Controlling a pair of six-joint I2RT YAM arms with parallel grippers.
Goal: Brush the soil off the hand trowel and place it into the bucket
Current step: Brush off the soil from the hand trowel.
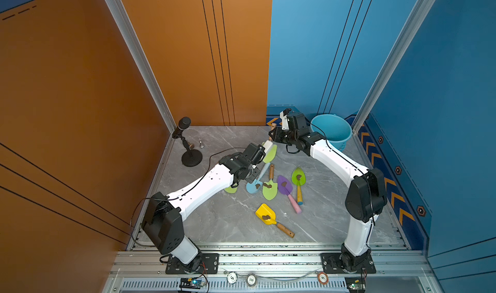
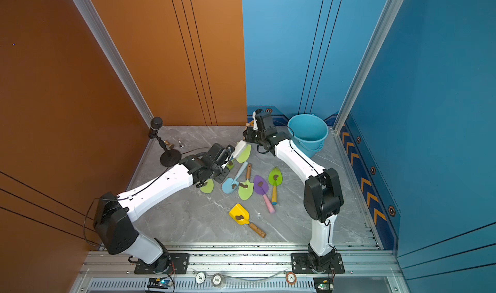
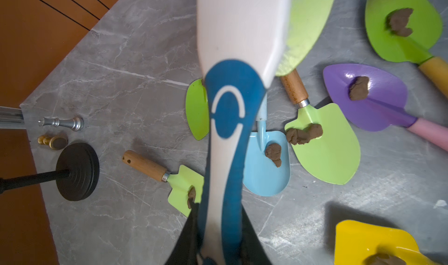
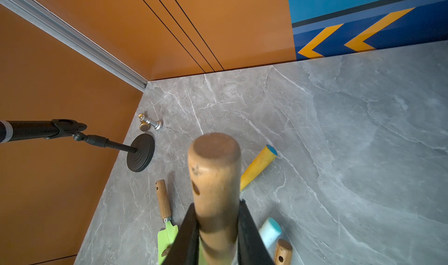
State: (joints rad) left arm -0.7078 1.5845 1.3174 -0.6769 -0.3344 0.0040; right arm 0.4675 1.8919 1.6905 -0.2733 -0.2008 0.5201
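Trowel (image 4: 213,174): handle clenched in my right fingers (image 4: 185,239), blade angled nearward under the brush (image 3: 242,28) my left fingers (image 3: 188,244) grip.

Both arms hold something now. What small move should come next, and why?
Probably one sweep of the brush in the left gripper along the blade toward its tip. The right gripper holds the light-green trowel by its wooden handle, the brush head covers part of the blade, so it cannot be judged clean. The bucket can wait.
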